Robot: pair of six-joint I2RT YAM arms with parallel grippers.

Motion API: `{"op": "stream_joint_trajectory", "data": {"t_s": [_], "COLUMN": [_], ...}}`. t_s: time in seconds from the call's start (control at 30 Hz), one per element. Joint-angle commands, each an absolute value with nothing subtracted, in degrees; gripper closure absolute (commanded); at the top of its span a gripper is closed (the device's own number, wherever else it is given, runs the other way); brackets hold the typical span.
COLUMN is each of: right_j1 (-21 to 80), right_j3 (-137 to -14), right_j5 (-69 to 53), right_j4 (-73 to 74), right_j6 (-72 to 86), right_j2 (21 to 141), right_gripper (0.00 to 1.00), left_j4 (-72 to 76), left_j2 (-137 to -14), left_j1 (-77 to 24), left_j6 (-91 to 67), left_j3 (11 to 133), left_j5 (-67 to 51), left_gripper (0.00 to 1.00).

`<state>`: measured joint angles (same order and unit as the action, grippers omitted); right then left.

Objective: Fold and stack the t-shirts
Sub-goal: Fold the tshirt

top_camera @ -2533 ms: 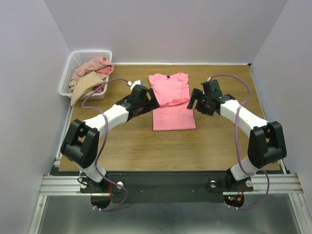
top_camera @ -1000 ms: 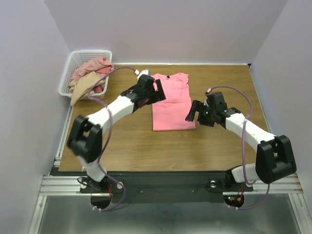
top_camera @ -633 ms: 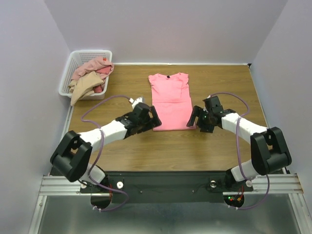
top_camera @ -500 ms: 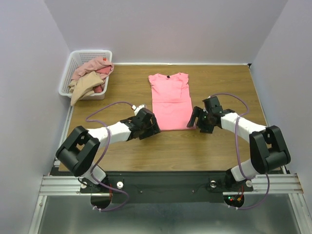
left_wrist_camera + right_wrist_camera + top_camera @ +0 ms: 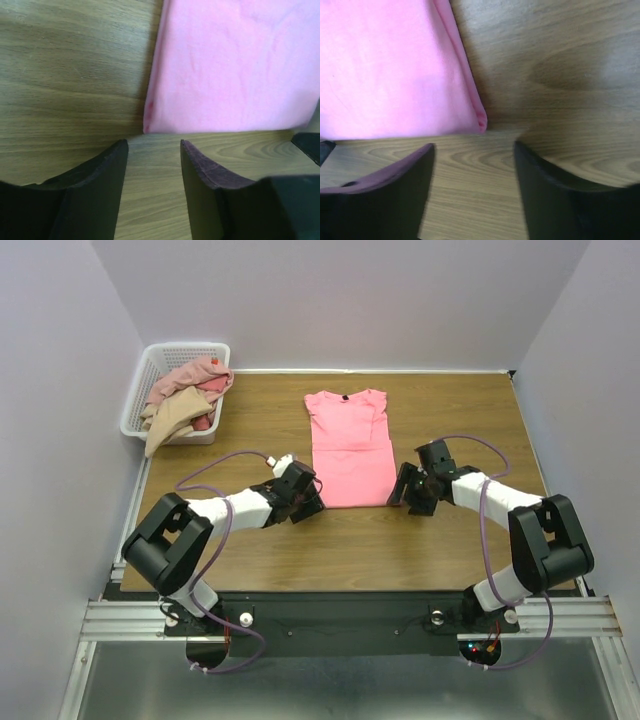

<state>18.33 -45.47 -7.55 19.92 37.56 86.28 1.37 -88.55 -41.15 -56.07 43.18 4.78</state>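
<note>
Here the salmon-pink t-shirt [image 5: 349, 445] lies flat on the wooden table [image 5: 460, 410], its length running front to back. The left gripper [image 5: 152, 145] and right gripper [image 5: 473, 145], both parted and empty, each face one near hem corner.
</note>
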Motion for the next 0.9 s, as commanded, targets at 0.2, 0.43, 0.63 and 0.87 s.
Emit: {"op": "stream_joint_trajectory", "data": {"t_s": [0.2, 0.43, 0.63, 0.87], "right_j1": [18.0, 18.0, 18.0, 18.0], "right_j3": [-44.0, -44.8, -45.3, -45.4], "right_j5": [-6.5, -5.8, -5.1, -3.9], "right_j4": [17.8, 17.1, 17.0, 16.9], "right_j6": [38.5, 38.5, 38.8, 38.9], "right_j2": [89.0, 91.4, 92.2, 93.5], "right_gripper": [0.50, 0.54, 0.55, 0.68], "left_j4": [2.5, 2.6, 2.4, 2.5], "left_j2": [-93.3, -95.4, -94.7, -94.0], "left_j1": [-41.0, -40.9, -39.7, -38.8], "left_j6": [-57.0, -56.2, -56.7, -56.2], "left_j3": [45.0, 46.0, 45.0, 44.5], "left_j5": [5.2, 5.1, 5.4, 4.9], "left_gripper": [0.66, 0.76, 0.73, 0.95]}}
